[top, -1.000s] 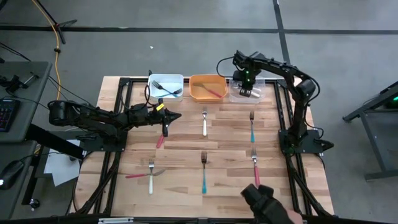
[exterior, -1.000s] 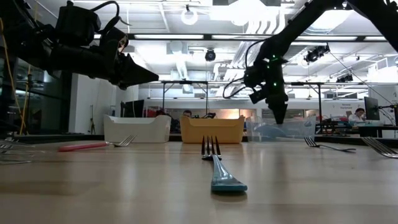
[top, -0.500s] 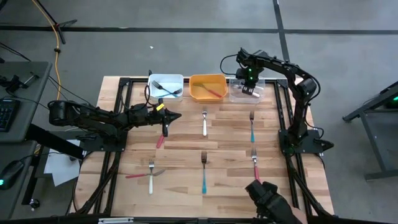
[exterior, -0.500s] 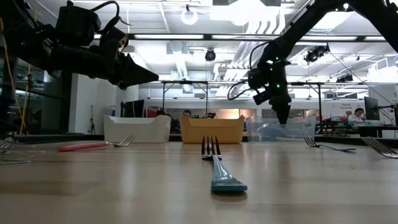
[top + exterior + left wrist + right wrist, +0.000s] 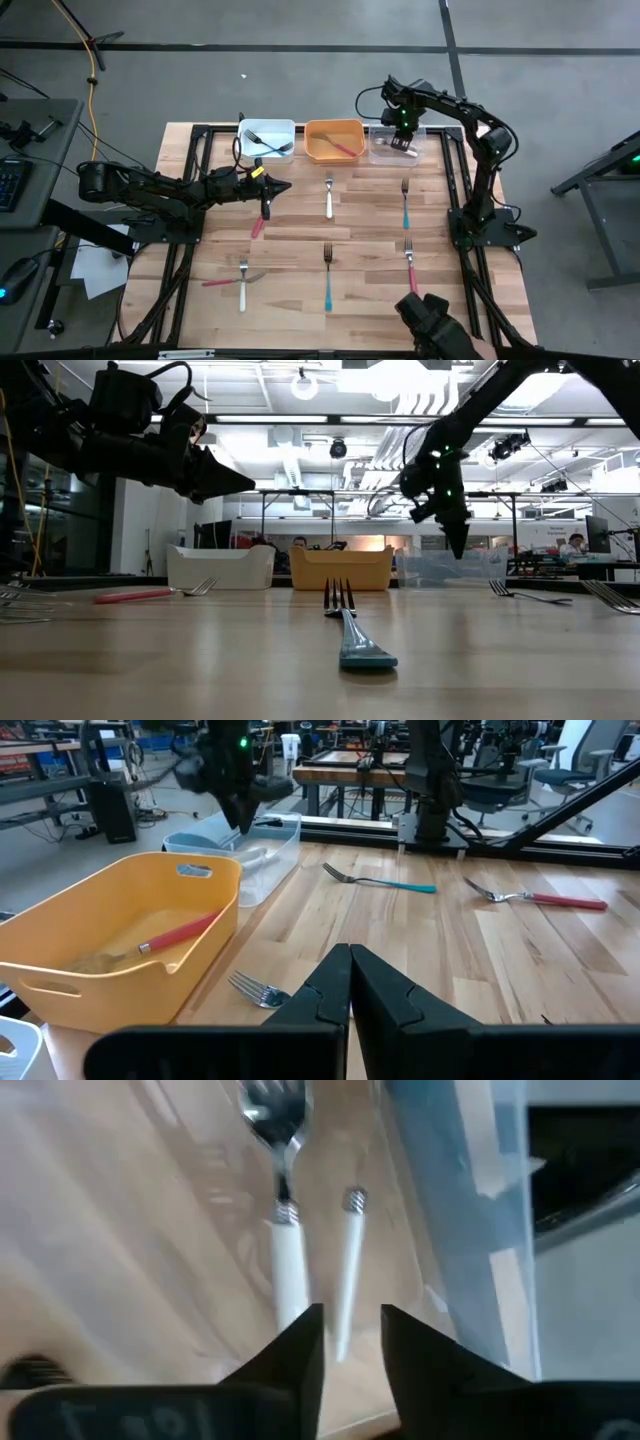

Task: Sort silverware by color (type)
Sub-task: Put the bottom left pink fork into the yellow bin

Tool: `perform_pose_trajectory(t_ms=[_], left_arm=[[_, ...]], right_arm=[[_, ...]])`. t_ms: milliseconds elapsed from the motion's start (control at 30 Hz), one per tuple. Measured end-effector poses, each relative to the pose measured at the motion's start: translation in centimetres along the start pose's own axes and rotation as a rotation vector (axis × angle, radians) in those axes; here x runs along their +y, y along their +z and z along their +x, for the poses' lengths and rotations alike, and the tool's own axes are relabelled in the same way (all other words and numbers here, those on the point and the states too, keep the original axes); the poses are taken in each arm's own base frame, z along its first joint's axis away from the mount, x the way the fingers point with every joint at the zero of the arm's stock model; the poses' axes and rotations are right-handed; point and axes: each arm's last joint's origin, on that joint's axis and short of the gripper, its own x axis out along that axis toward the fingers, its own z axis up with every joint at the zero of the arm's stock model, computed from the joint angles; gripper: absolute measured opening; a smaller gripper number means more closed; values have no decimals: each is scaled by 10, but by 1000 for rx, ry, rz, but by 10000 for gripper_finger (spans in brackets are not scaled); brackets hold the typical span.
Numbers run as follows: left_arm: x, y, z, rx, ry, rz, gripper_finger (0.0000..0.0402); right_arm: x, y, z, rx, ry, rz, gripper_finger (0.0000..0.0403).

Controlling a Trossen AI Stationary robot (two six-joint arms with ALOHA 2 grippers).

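Small forks lie flat on the wooden table: a white one, a blue one, a red one, a red and a white one crossed, another blue and another red. My right gripper hangs open over the clear bin, pointing down. In its wrist view a white-handled fork lies on the bin floor, with a second white handle beside it, below the gap between the fingers. My left gripper is shut and hovers above the red fork.
The white bin holds blue-handled silverware and the orange bin a red fork; all three bins stand in a row at the far edge. A dark shape, perhaps a person, shows at the near edge.
My right gripper has shifted a little toward the table's right and far edge above the clear bin. The dark shape at the near edge has moved slightly to the right.
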Motion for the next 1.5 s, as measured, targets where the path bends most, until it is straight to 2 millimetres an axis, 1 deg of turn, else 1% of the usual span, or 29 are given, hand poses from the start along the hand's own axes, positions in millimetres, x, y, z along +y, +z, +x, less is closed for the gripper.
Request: perform_pose_trajectory(t_ms=[167,200,300,400,467,567,633,700,800,867,933,1033,1133,1200,1300,1367,1500], left_arm=[[0,0,0,2,0,-13,1],[0,-1,0,6,0,-17,1],[0,-2,0,23,1,-19,1],[0,-3,0,35,0,-20,1],[-1,-4,0,37,-3,-23,1],[-3,-4,0,38,-13,-17,1],[-4,-4,0,42,-19,-16,1],[-6,-5,0,48,-26,-15,1],[-7,-5,1,65,-32,-14,1],[-9,-2,4,83,-42,-7,1],[-13,4,7,118,-63,14,1],[-22,16,12,222,-94,46,1],[-33,34,11,350,-124,66,1],[-41,45,7,456,-138,63,0],[-53,58,-4,636,-135,31,0],[-61,66,-13,754,-122,-4,0],[-81,74,-32,946,-93,-94,3]], right_arm=[[11,2,-31,-177,30,24,17],[14,3,-38,-220,32,21,9],[27,11,-54,-330,28,5,8],[40,21,-62,-429,31,-3,9],[51,26,-61,-504,18,-22,4],[73,29,-45,-619,50,-27,2],[91,27,-32,-681,63,-26,2],[112,25,-26,-775,52,-37,1],[139,19,-31,-957,11,-30,1],[154,12,-34,-1059,-2,-6,1],[169,4,-39,-1166,-13,10,1],[187,-11,-42,-1283,-20,15,0],[200,-27,-39,-1342,-20,12,0],[205,-36,-37,-1368,-32,18,0],[211,-50,-27,-1356,-51,13,0],[212,-58,-22,-1355,-79,-1,0],[209,-67,-22,-1383,-91,24,0]])
